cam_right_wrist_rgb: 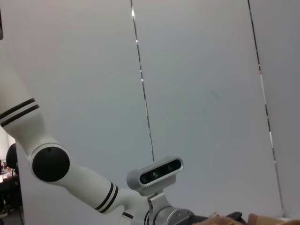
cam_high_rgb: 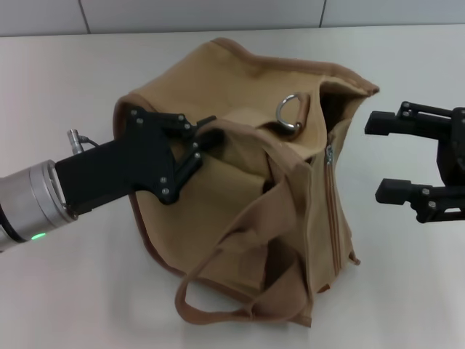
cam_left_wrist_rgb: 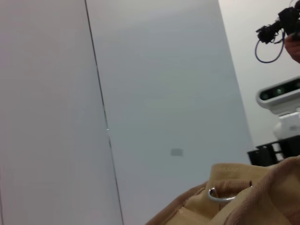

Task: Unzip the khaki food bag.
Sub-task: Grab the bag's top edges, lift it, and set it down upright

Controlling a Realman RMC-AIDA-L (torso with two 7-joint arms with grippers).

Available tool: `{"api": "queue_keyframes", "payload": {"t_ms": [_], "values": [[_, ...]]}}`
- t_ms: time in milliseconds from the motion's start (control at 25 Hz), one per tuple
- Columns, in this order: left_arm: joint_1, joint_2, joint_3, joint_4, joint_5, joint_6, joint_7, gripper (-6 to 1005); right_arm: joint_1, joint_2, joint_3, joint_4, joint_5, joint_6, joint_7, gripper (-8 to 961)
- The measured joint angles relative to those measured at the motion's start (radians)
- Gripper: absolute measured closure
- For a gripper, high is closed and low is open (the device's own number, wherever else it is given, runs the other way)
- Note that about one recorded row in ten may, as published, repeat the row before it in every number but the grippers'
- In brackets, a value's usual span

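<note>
Pinching the soft bag

Sitting in the middle of the pale table (cam_high_rgb: 65, 87), the khaki food bag (cam_high_rgb: 218, 196) is floppy tan cloth with brown edges, a round metal ring (cam_high_rgb: 293, 113) on top and a long zipper (cam_high_rgb: 330, 211) down its side. The left gripper (cam_high_rgb: 205, 138) squeezes a fold of cloth at the bag's top. The right gripper (cam_high_rgb: 385, 156) waits beside the bag with its black fingers spread wide, touching nothing.

Pale bench (cam_high_rgb: 65, 102), plain surface. Behind it a light-grey panelled wall (cam_high_rgb: 203, 14) with dark vertical seams, also filling both wrist views. Small grey rectangular mark (cam_left_wrist_rgb: 176, 152) on wall panel in left wrist view.
</note>
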Motion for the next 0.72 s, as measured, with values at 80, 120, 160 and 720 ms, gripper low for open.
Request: {"api": "queue_keyframes", "payload": {"t_ms": [80,120,160,720], "values": [[-0.001,0.000,0.006,-0.007,0.000,0.002,0.011,934,0.008,0.000,-0.001,0.003,0.001,0.000,0.000,180],[-0.002,0.000,0.009,-0.008,0.000,0.002,0.011,934,0.008,0.000,-0.001,0.003,0.001,0.000,0.000,180],[-0.003,0.000,0.013,-0.009,0.000,0.001,0.011,934,0.011,0.000,-0.001,0.003,0.001,0.000,0.000,180],[-0.009,-0.001,0.013,-0.010,0.000,-0.002,0.011,930,0.021,0.005,-0.079,0.039,-0.001,0.067,-0.015,183]]}}
